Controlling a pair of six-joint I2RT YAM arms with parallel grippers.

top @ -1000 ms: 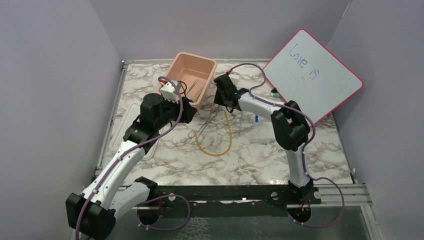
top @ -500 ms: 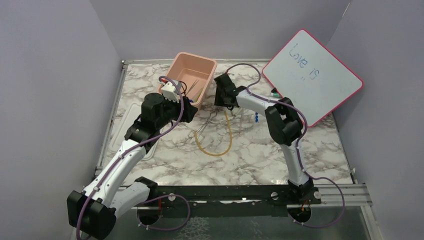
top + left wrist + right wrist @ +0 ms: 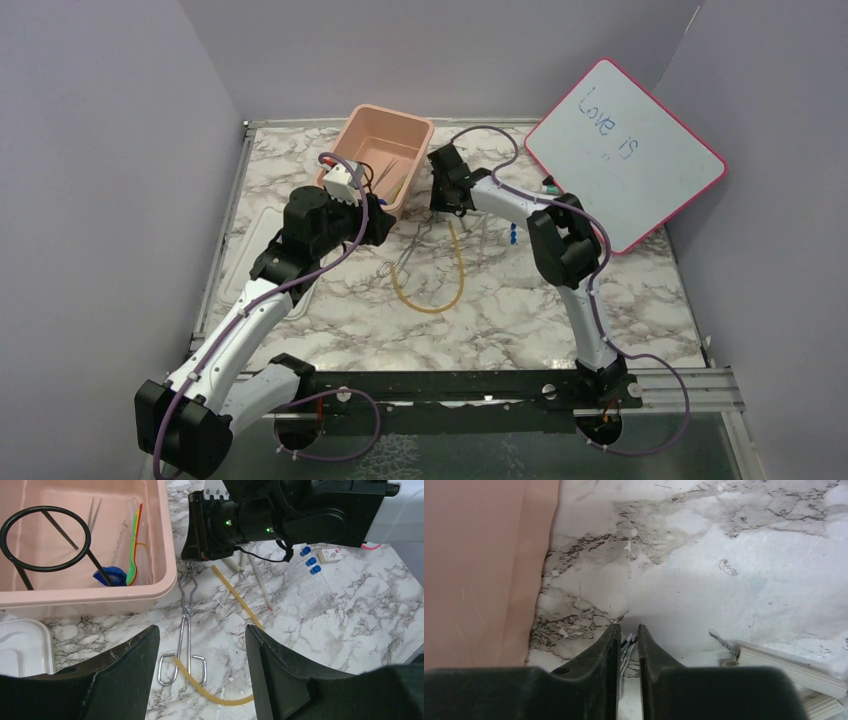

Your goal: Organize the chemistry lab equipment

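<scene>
The pink tub sits at the far edge of the marble table, left of the middle. Inside it lie the black wire ring, the green-handled tool and a blue piece. The metal tongs lie on the marble just outside the tub's right wall, with their tips toward the far edge and their looped handles toward the near edge. The right gripper is down at those tips, close to the tub wall. Its two fingers are drawn almost together, with the thin metal ends pinched between them. The amber rubber tube lies bent in a U around the middle of the table. One leg reaches up beside the right gripper, and the curve passes over the tongs' handle loops. Clear tubes with blue caps lie to the right of it, toward the far right corner. There the red-framed whiteboard leans against the wall. Pale ceramic tubes on twisted wire lie just right of the right gripper. The left gripper hangs above the tongs' handles with its fingers spread wide and nothing between them. A white lid lies flat near the left edge, beside the tub's near corner.
</scene>
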